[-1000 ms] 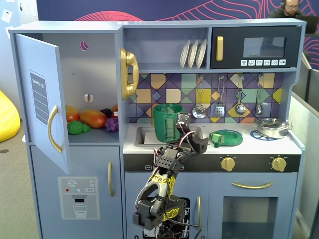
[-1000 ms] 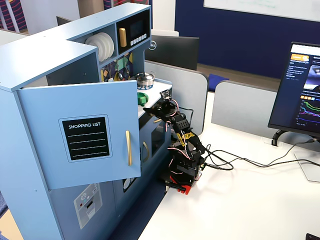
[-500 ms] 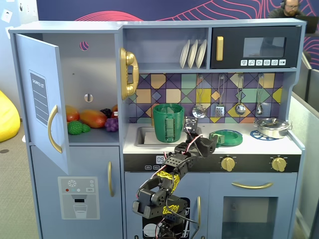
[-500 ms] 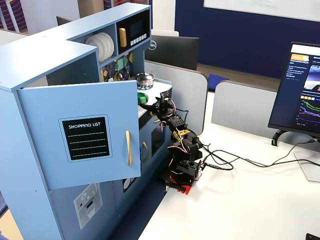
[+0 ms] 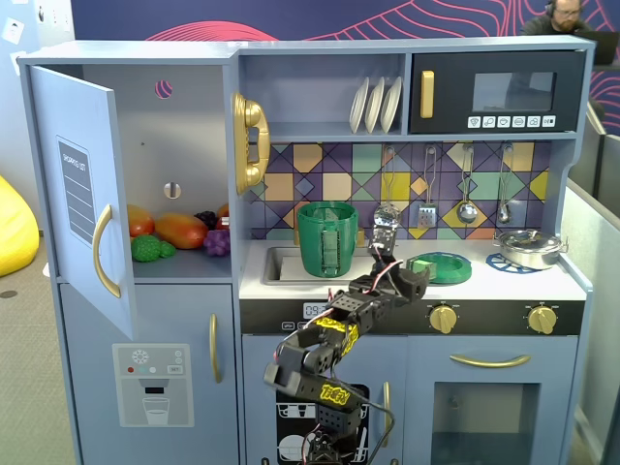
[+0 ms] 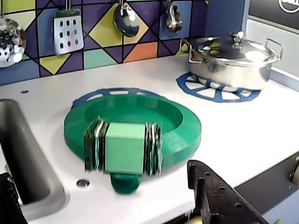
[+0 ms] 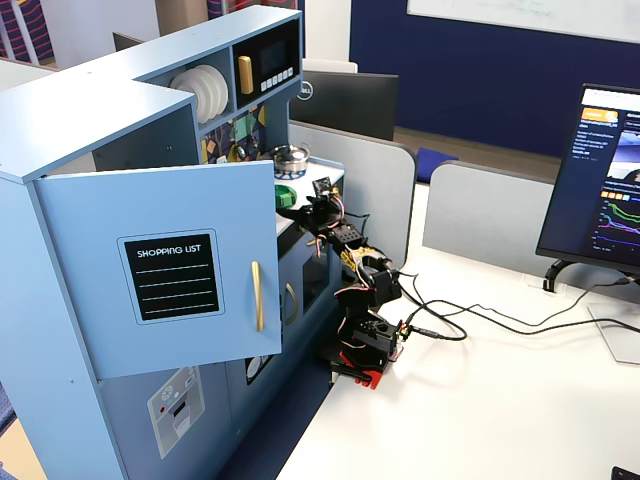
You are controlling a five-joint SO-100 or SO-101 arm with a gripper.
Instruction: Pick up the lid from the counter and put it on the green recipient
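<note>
The green lid (image 6: 173, 133) lies flat on the white counter over a blue burner ring, with a light-green block handle (image 6: 124, 148) at its near rim. It also shows in a fixed view (image 5: 448, 267). My gripper (image 6: 112, 205) is open, just in front of the lid and not touching it. One dark finger (image 6: 219, 196) is at the lower right and the other at the lower left edge. In a fixed view the gripper (image 5: 411, 279) hovers at the counter's front edge. The dark-green pot (image 5: 327, 238) stands upright in the sink, left of the lid. It is out of the wrist view.
A shiny silver pan with lid (image 6: 233, 58) sits on a blue burner ring at the right. The sink basin (image 6: 28, 158) is at the left. Utensils (image 6: 68, 30) hang on the tiled back wall. The cabinet door (image 5: 87, 194) stands open at far left.
</note>
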